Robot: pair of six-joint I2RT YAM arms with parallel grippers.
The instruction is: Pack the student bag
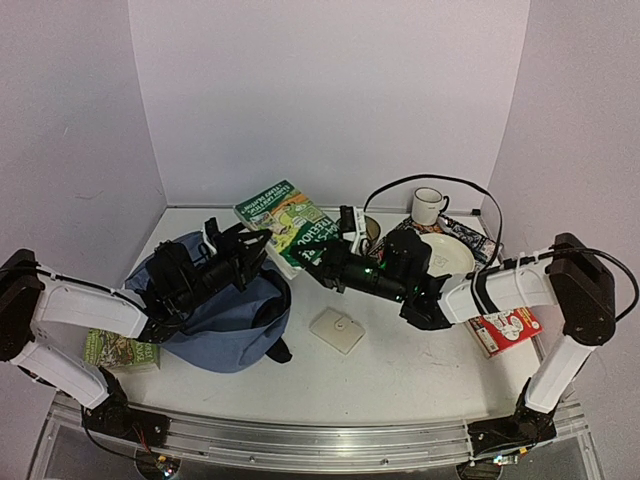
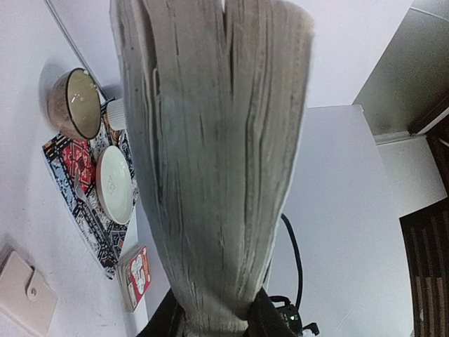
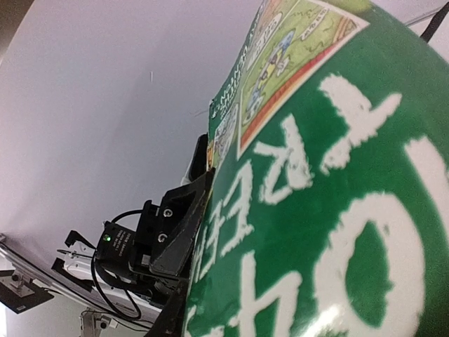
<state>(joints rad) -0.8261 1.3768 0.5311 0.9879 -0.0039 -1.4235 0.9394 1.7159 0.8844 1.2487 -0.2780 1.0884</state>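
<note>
Student bag [image 1: 210, 335] lengthwise left–right, mouth rightward — left tool [image 1: 258, 243] tight on book [image 1: 285, 218]; right tool [image 1: 325, 263] — grip unclear.

Operating in a robotics lab cell: working on a white table [image 1: 400, 378] between plain panels [image 1: 330, 90], behind an aluminium rail [image 1: 320, 440].

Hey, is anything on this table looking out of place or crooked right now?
The green book is off the table, tilted in the air near the student bag. The left gripper pinches it, and its pages fan apart.
</note>
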